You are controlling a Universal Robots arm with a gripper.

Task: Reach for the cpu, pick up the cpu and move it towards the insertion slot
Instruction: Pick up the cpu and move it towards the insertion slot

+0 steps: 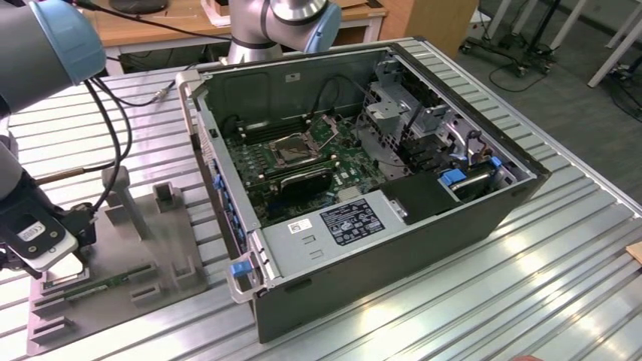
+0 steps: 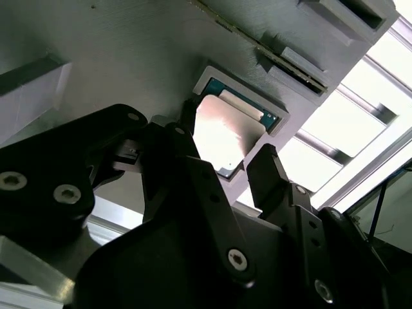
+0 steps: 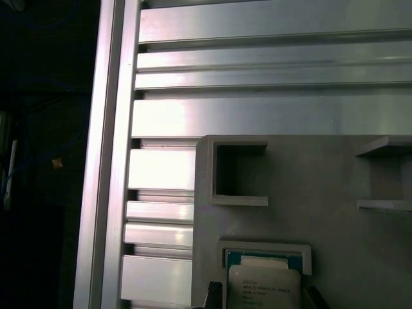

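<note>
The end effector (image 2: 225,151) hangs low over a grey fixture plate (image 1: 171,248) on the ribbed metal counter (image 1: 452,301). Its black fingers (image 2: 267,167) are parted a little, one on each side of the cpu (image 2: 222,132); I cannot tell whether they touch its edges. The cpu lies flat in a square recess of the plate. In the exterior view the open computer case (image 1: 401,248) stands at the plate's three o'clock. The insertion slot (image 1: 294,150) sits inside it at about ten o'clock, well apart from the cpu.
</note>
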